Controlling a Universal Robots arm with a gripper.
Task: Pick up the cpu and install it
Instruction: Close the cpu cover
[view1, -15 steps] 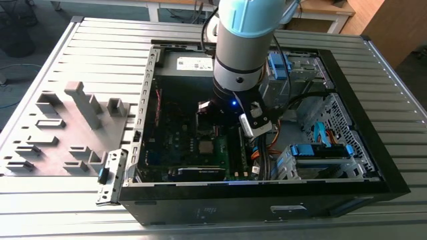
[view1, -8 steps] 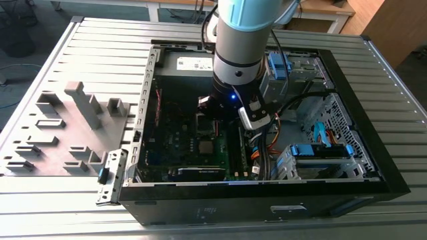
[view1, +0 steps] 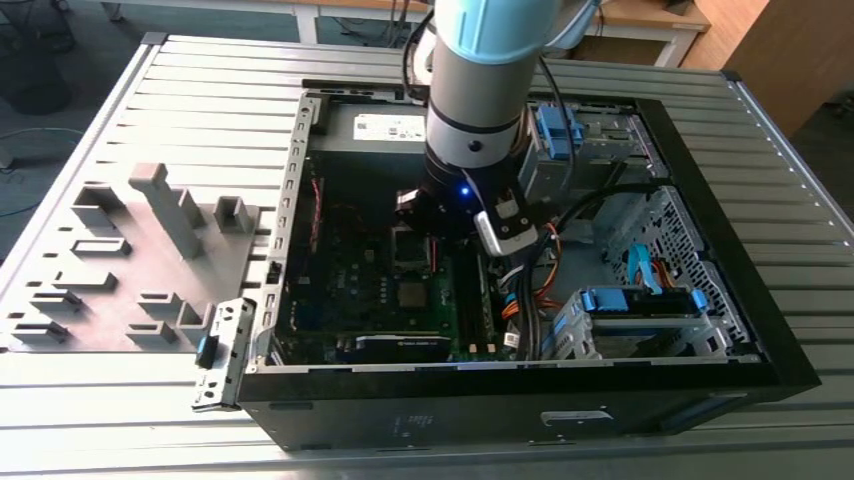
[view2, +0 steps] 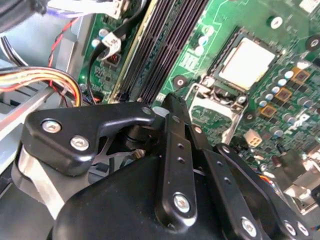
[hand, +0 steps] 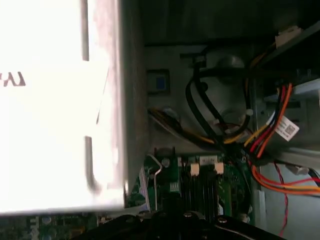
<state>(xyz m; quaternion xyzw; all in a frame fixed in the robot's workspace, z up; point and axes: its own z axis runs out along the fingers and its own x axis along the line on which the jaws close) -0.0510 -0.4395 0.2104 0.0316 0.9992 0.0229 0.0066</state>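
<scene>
Exterior view: the arm (view1: 474, 110) reaches into the open computer case (view1: 747, 330) on the desk (view1: 200, 90), its gripper (view1: 435, 218) low over the motherboard (view1: 360, 290); second wrist view: the cpu (view2: 248, 62) lies in its socket (view2: 216, 59), apart from the gripper, which is shut on nothing; first wrist view: a grey box (hand: 60, 100) and coloured cables (hand: 260, 135).

We're looking at the arm (view1: 474, 100) down inside the open computer case (view1: 750, 300) on the table (view1: 200, 90), gripper (view1: 434, 222) just above the motherboard (view1: 358, 292), grey tray (view1: 100, 290) at the exterior view's left.
</scene>
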